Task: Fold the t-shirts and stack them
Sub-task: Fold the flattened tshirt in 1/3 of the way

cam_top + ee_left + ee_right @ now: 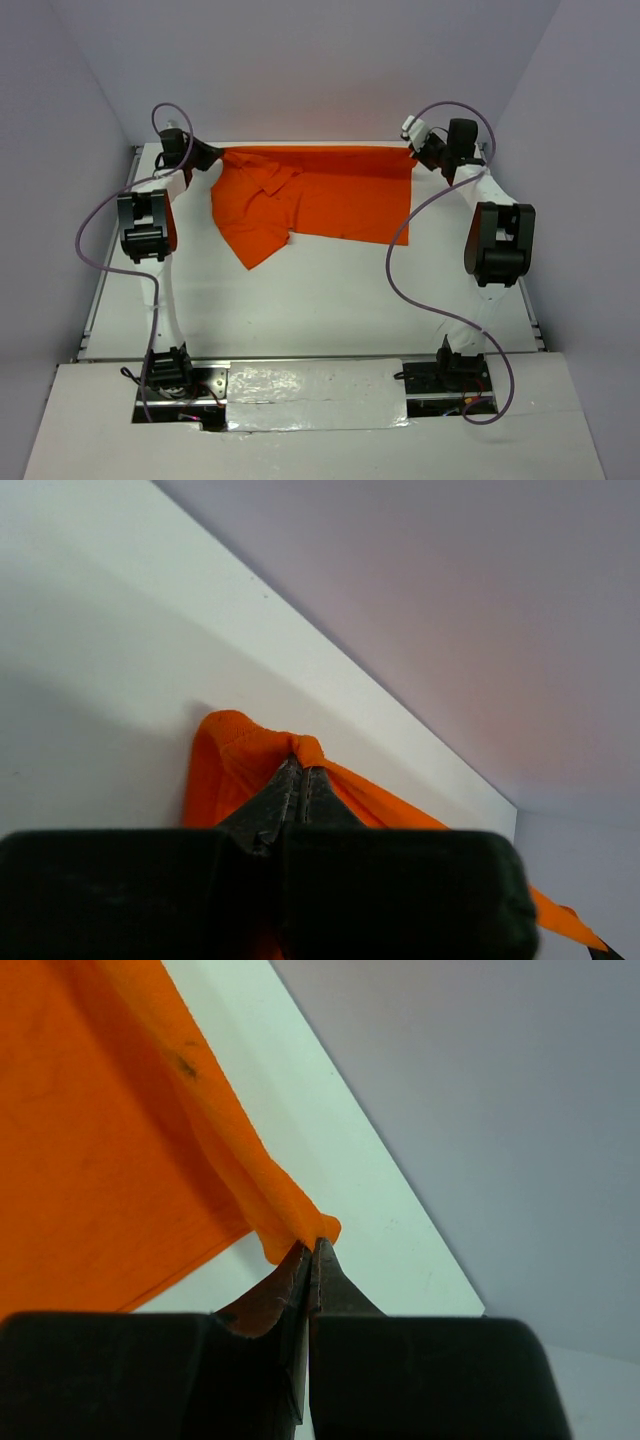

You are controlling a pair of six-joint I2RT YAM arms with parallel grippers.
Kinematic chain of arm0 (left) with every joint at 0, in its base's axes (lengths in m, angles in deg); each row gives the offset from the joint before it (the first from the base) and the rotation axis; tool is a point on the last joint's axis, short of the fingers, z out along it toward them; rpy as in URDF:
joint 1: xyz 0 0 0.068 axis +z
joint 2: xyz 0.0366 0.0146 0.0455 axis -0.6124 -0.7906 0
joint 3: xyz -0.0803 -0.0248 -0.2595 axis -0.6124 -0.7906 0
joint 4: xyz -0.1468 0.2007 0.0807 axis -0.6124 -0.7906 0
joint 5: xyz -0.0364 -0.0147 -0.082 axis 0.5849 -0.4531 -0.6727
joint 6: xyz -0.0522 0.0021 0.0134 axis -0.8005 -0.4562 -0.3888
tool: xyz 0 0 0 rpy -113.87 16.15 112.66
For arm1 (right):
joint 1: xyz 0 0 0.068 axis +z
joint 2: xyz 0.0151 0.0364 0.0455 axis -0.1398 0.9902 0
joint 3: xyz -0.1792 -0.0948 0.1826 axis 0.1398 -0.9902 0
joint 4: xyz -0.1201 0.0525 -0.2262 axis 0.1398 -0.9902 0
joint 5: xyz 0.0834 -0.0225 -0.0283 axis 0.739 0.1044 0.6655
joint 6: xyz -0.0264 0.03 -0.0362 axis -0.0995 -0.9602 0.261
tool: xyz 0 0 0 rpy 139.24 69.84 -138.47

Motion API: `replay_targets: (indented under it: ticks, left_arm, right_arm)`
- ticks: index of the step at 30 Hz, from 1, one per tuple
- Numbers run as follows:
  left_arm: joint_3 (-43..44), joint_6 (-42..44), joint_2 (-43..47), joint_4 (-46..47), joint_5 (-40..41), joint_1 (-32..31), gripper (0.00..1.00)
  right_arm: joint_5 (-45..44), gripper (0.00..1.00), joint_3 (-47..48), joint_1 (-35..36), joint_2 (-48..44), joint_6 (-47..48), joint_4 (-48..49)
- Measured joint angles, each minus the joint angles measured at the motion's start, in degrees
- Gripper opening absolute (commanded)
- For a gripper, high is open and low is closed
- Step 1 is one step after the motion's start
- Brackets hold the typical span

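The bright orange t-shirt (pixel 320 195) lies stretched along the far edge of the white table, its left part rumpled with a point hanging toward me. My left gripper (pixel 213 153) is shut on the shirt's far left corner; in the left wrist view the cloth (pixel 235 755) bunches at my closed fingertips (pixel 303 763). My right gripper (pixel 414 152) is shut on the far right corner; in the right wrist view the shirt's edge (pixel 220 1150) runs into my closed tips (pixel 312 1247).
The table's far edge meets the grey back wall (pixel 320 60) just behind both grippers. Side walls stand close on the left and right. Purple cables (pixel 400 270) loop beside each arm. Bare white table (pixel 320 300) spreads in front of the shirt.
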State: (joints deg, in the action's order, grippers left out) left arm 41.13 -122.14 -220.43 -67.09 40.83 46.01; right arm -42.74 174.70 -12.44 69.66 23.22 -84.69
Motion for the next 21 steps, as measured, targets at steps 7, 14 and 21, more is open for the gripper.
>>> replay_targets:
  ticks: [7,14,21]
  left_arm:
    - [-0.90,0.28,0.46,0.24,-2.25,0.81,0.00]
    - [-1.05,0.74,1.75,-0.48,-2.40,0.85,0.00]
    - [-1.70,2.29,1.79,-2.54,-2.38,1.01,0.00]
  right_arm:
    - [0.85,0.00,-1.44,0.02,-0.07,1.70,-1.46]
    - [0.87,0.00,-2.95,0.15,-0.07,3.65,-3.06]
    - [-0.02,0.00,-5.64,0.96,-0.46,5.14,-4.37]
